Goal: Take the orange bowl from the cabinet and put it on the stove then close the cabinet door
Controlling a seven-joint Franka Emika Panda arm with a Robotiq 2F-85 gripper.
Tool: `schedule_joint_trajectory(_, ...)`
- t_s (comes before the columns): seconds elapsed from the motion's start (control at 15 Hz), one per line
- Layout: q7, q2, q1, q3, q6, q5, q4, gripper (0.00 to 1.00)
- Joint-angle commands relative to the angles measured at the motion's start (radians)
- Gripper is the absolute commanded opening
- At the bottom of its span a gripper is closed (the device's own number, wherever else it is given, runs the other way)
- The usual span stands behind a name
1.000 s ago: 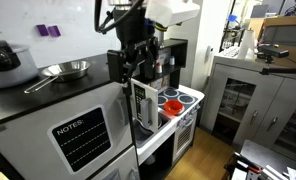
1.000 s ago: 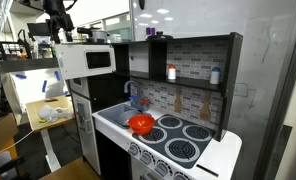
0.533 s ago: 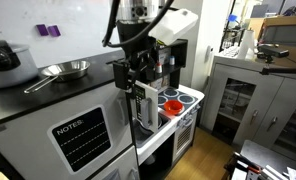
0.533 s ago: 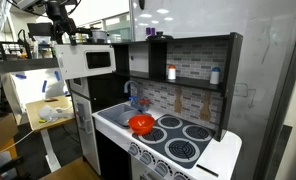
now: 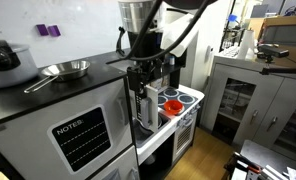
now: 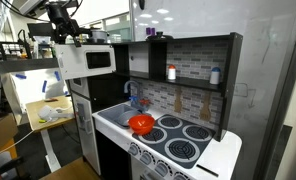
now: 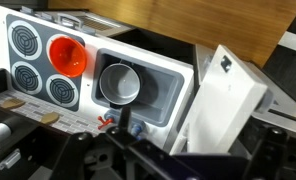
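Observation:
The orange bowl [image 5: 173,103] [image 6: 141,124] [image 7: 67,55] sits on a burner of the white stove [image 5: 187,97] [image 6: 184,136] [image 7: 45,68]. The cabinet [image 6: 139,60] is a dark compartment above the counter. Its white-framed cabinet door [image 5: 143,106] [image 6: 88,60] [image 7: 228,100] stands swung out. My gripper [image 5: 143,76] [image 6: 64,27] [image 7: 188,150] is open and hangs just above the door's top edge, holding nothing. In the wrist view its dark fingers frame the door from the bottom of the picture.
A steel bowl [image 7: 118,85] rests in the toy sink beside the stove. A steel unit marked "NOTES" [image 5: 83,132] carries a grey pan [image 5: 64,70]. A tall grey glass-door cabinet [image 5: 243,95] stands beyond the toy kitchen. A cluttered table [image 6: 43,113] is alongside.
The arm has swung sideways and down, and the open gripper has come over the open cabinet door. The bowl and the door have not moved.

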Motion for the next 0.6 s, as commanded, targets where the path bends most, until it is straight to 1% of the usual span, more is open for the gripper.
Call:
schedule_joint_trajectory(0.0, 0.002, -0.045, -0.02, -0.012, 0.054, -0.048, -0.06, 1.0)
schedule_joint_trajectory(0.53, -0.009, -0.071, -0.054, -0.048, 0.134, -0.092, -0.119, 1.0)
